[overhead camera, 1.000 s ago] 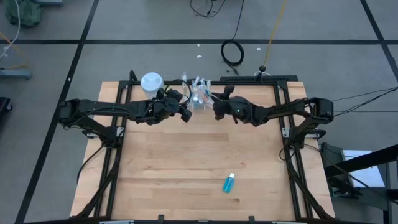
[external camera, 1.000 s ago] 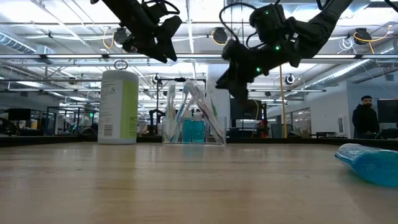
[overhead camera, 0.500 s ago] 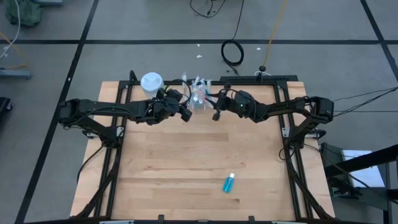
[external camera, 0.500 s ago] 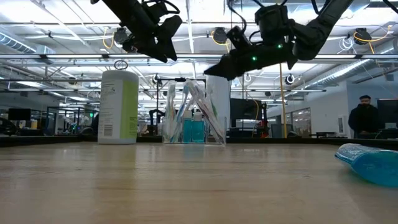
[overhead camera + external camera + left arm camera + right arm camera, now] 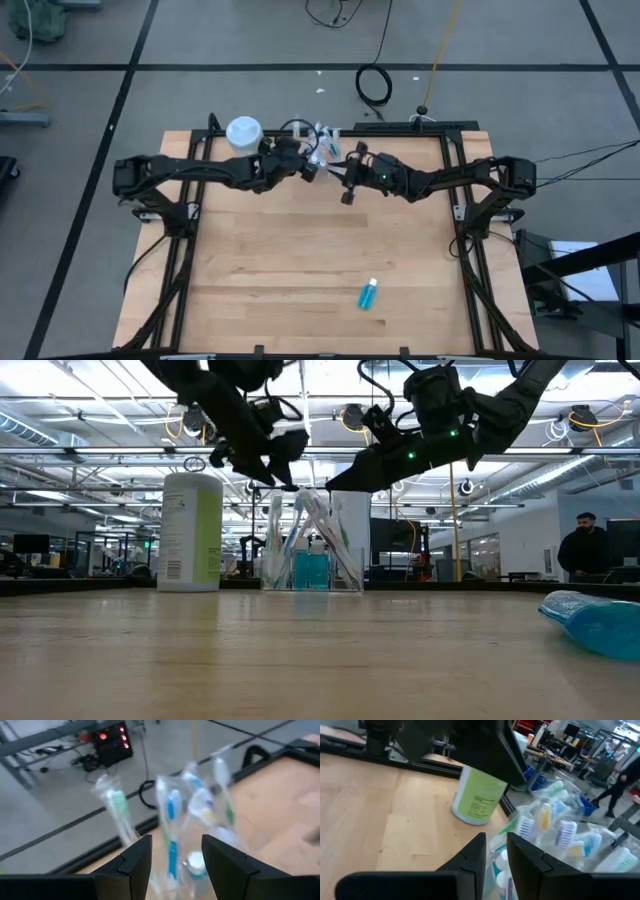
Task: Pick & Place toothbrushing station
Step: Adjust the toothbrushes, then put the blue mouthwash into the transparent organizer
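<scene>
Cup (image 5: 312,540): one (holding several toothbrushes (image 5: 555,822)) | loose tube (image 5: 368,294): one | left gripper (image 5: 311,170) agape, empty | right gripper (image 5: 346,190): unclear

Wooden table (image 5: 300,260): cup (image 5: 311,555), canister (image 5: 243,132), blue tube (image 5: 368,294).

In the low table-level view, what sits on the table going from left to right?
White and green canister → clear cup holding toothbrushes and a blue tube → blue tube lying at the right edge.
</scene>
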`<action>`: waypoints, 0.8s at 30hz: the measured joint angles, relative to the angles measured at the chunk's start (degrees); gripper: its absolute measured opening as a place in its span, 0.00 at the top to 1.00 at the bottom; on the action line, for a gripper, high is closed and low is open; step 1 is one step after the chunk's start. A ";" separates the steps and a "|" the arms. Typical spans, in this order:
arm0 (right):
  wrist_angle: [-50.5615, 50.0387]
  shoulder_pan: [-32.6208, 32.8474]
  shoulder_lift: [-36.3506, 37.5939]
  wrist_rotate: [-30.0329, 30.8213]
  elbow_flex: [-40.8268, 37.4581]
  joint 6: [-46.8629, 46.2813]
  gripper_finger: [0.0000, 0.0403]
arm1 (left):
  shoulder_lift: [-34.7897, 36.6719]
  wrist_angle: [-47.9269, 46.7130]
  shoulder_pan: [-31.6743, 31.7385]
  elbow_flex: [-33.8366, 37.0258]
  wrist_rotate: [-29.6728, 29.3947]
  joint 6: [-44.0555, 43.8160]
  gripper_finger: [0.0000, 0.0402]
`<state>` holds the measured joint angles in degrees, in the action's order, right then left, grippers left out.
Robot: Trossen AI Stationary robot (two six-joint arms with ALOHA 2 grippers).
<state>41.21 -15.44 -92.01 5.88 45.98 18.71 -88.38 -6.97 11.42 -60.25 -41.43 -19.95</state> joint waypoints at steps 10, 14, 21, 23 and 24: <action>-0.03 0.94 0.00 0.04 0.00 3.23 0.83 | -5.69 8.84 2.97 0.01 9.45 0.54 0.55; -0.50 0.94 0.00 0.04 0.00 3.04 0.83 | -6.91 12.75 2.75 0.01 9.90 2.06 0.55; -0.92 0.94 0.00 0.04 0.00 3.03 0.83 | -7.78 10.17 3.96 -0.02 10.58 2.10 0.55; -1.06 0.94 0.00 0.04 0.00 3.03 0.83 | -7.72 8.78 4.03 -0.02 11.57 2.47 0.55; -1.26 0.94 0.00 0.05 0.00 3.03 0.83 | -7.46 7.88 4.01 0.02 11.86 3.00 0.55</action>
<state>39.95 -14.50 -92.01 5.93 45.98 21.74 -95.84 0.90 15.43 -60.24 -29.56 -16.95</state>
